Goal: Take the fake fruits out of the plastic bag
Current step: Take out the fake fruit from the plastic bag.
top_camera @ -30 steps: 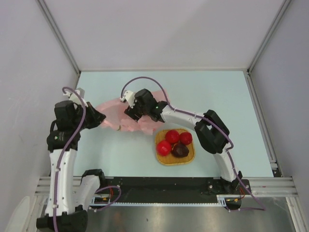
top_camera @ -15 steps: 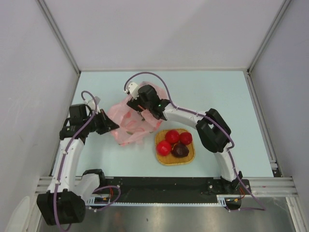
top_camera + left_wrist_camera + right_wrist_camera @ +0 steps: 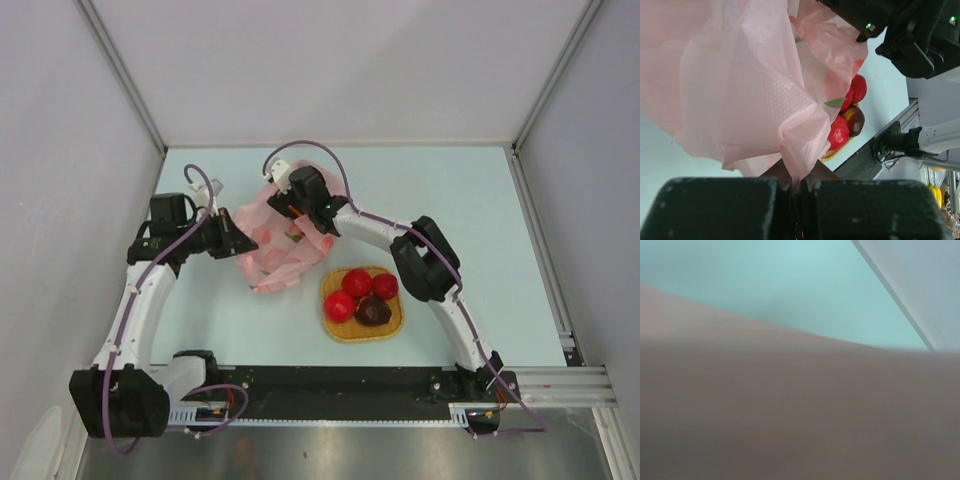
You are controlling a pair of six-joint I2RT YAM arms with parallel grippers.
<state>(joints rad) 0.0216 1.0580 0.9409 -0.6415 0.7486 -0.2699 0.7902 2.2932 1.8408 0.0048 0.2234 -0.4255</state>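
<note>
In the top external view, the left gripper (image 3: 237, 241) is clamping shut on the left edge of the plastic bag (image 3: 275, 255), which is lying bunched on the table (image 3: 450, 200) between the two arms. The bag's long axis is running from its far end under the right gripper (image 3: 300, 205) toward the near edge, slanting toward the left arm's side. Whether the right gripper's jaws are standing apart or together cannot be told, since pink film is covering them. Three red fruits (image 3: 357, 282) and a dark purple fruit (image 3: 374, 310) are sitting on the woven mat (image 3: 395, 318), just right of the bag's near end. In the left wrist view, the left gripper (image 3: 796, 185) is pinching a fold of the plastic bag (image 3: 740, 85); the red fruits (image 3: 838, 132) and the dark purple fruit (image 3: 856, 120) are showing beyond it. In the right wrist view, blurred film of the plastic bag (image 3: 790, 415) is filling the lower frame below the table (image 3: 765, 280).
</note>
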